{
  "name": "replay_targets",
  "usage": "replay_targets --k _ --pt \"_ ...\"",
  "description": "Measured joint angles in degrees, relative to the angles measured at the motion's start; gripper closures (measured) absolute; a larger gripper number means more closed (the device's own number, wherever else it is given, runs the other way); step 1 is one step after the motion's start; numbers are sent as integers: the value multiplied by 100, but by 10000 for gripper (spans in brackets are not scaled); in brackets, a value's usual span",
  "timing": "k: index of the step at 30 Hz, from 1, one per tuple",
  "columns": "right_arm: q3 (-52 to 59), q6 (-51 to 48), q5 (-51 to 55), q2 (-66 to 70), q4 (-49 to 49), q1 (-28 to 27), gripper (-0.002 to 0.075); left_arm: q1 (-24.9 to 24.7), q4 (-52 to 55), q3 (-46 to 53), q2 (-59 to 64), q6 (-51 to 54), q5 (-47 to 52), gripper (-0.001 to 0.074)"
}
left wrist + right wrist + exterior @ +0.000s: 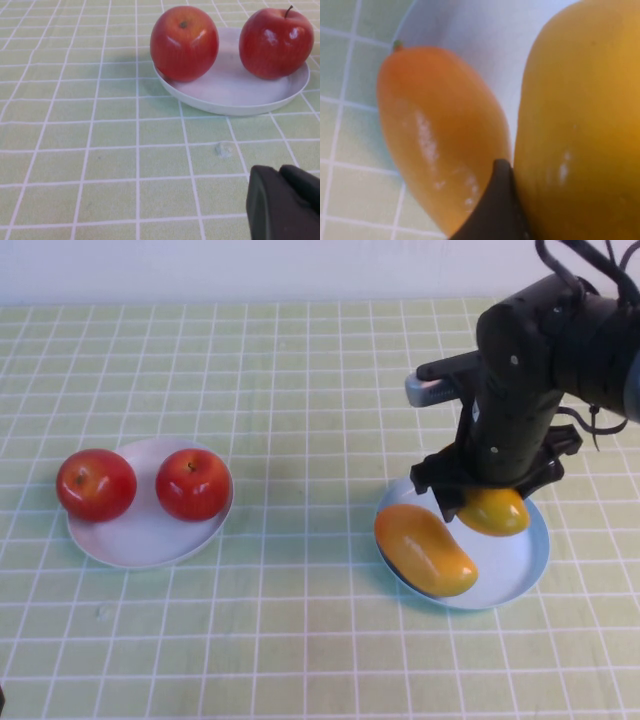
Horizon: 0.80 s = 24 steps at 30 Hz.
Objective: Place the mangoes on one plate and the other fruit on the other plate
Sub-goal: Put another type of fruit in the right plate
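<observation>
Now your right gripper (492,508) sits over blue plate (530,560), jaws spread around second mango (497,512), just beside first mango (424,549). Open to release second mango. Left gripper (285,202) closed, parked near white plate (235,97) holding apples (184,42).

My right arm reaches down from the right side, wrist bent steeply, and my right gripper (487,502) has its fingers spread wide. My left gripper (285,205) is low near the table on the left side, fingers pressed together.
</observation>
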Motion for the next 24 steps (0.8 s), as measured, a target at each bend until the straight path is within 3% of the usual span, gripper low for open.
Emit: replay_targets --k 24 --pt "556 -148 -411 -319 215 -161 119 0 0 0 0 0 0 733"
